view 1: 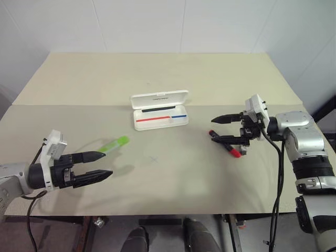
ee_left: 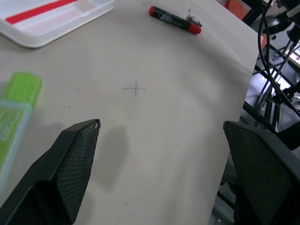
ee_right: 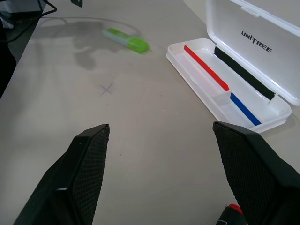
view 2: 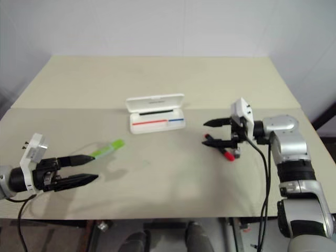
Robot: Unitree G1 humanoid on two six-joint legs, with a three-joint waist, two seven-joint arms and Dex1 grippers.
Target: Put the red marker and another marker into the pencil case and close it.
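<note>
Glossy white plastic pencil case (view 1: 159, 109) on a matt beige table (view 1: 157, 173); translucent green highlighter (view 1: 115, 144).

Left gripper (view 1: 100, 164), right gripper (view 1: 219, 129): jaws wide apart.

Legible: "UNITREE" in dark capitals, printed on the inner face of the raised lid of the pencil case (ee_right: 243, 70). Faint cross mark pencilled on the bench (ee_right: 106, 89) surface. Small print on the barrel of the red marker (ee_left: 174, 19) and on the green highlighter (ee_left: 14, 117) label, too small to read.
</note>
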